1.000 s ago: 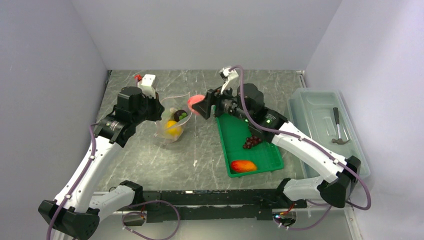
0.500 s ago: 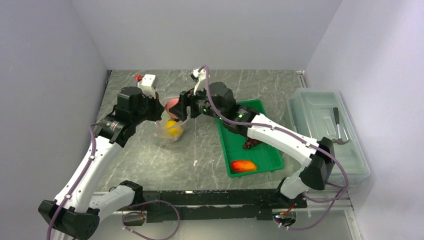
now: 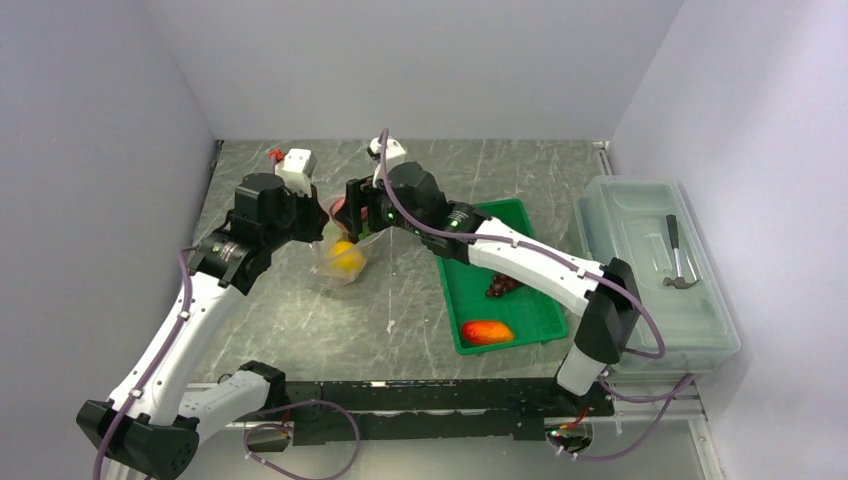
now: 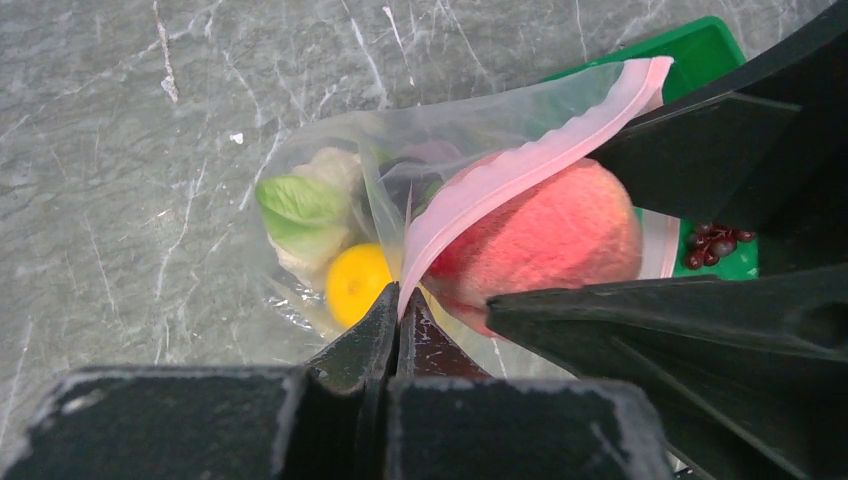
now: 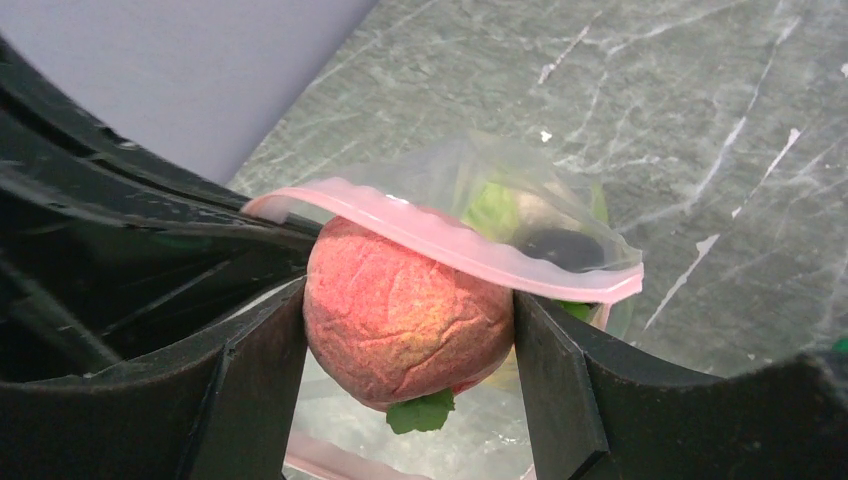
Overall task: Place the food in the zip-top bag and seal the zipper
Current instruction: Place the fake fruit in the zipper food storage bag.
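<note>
We have the left gripper [image 4: 398,300] clamped on the zipper [image 4: 530,165], holding one lip of the bag [image 4: 470,125] up. The right gripper [image 5: 408,345] is closed on a peach [image 5: 400,300] at the bag's mouth. The zipper runs crosswise over the top of the peach. The bag's interior, with lettuce [image 4: 298,203] and lemon [image 4: 358,283], lies just beyond and below it. We judge that the next move is a push forward under that lip, then release.

Right pincer [image 5: 408,342], gripping the red-pink fruit [image 5: 400,305], swung left from beside the green tray [image 3: 541,316] into the mouth of the zip-top bag [image 4: 330,140].
</note>
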